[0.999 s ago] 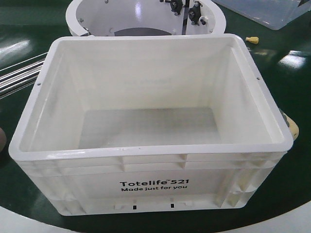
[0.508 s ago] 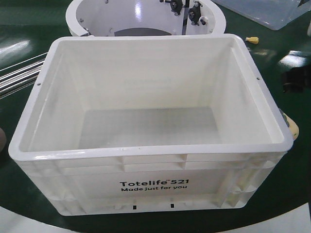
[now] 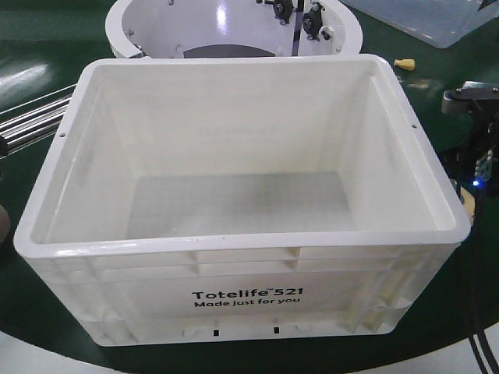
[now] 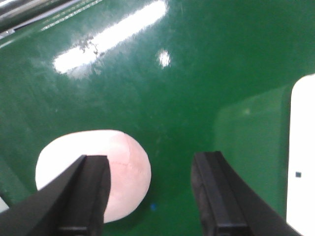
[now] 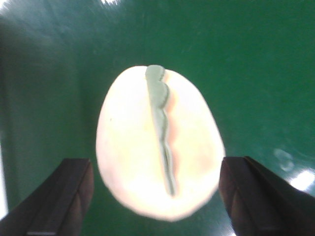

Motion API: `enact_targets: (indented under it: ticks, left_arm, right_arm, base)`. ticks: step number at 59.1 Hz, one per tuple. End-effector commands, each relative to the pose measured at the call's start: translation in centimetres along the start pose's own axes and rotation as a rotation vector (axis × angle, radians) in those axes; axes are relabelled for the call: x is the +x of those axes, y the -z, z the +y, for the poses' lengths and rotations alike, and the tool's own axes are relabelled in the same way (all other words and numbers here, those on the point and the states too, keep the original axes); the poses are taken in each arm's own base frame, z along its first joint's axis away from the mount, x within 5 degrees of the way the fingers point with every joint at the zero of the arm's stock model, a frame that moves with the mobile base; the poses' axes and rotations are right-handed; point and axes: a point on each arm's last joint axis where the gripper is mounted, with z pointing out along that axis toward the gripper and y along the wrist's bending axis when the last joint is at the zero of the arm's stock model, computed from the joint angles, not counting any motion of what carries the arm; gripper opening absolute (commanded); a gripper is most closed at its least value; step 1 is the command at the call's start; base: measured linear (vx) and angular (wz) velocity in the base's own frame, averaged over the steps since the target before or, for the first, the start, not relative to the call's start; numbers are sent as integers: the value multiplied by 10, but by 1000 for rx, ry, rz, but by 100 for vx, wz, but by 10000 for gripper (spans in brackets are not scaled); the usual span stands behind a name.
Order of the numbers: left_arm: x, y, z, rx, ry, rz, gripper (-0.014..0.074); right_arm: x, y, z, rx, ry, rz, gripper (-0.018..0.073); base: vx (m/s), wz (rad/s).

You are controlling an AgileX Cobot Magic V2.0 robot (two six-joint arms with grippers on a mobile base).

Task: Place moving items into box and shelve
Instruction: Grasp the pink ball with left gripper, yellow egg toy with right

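Right gripper gapes wide, jaws either side of the pale yellow egg-shaped toy with a green seam, centre frame, touching neither. Left gripper also wide, holding nothing. Dull pink ball lies lower left, partly behind its left finger. The front view shows the white plastic crate, mid-frame on the green table.

Showed a large white crate printed "Totelife 521", open-topped, on a glossy green surface. Caught a white round housing just behind, steel rods at left, and a dark robot arm beside the right rim.
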Motion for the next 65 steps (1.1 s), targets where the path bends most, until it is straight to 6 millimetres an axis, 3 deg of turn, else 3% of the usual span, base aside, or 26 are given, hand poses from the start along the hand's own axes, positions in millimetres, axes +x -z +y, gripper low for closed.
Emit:
enact_targets:
  ticks: [1, 22, 39, 58, 65]
  left_arm:
    - [-11, 12, -1, 3, -28, -83, 486]
    - [-10, -10, 5, -48, -74, 8, 486]
    - [-6, -26, 16, -155, -120, 99, 486]
    - [2, -83, 20, -155, -128, 278, 482]
    - [8, -103, 19, -136, -107, 343, 426]
  right_arm:
    - [-12, 8, -1, 3, 1, -90, 582]
    - [-18, -29, 1, 0, 6, -24, 582]
    - [-20, -34, 2, -6, 3, -33, 582]
    - [-21, -34, 2, -10, 0, -44, 578]
    - [-20, -35, 2, -10, 0, -39, 529]
  base:
    - [0, 0]
    - [0, 0]
    - [0, 0]
    - [0, 0]
    - [0, 0]
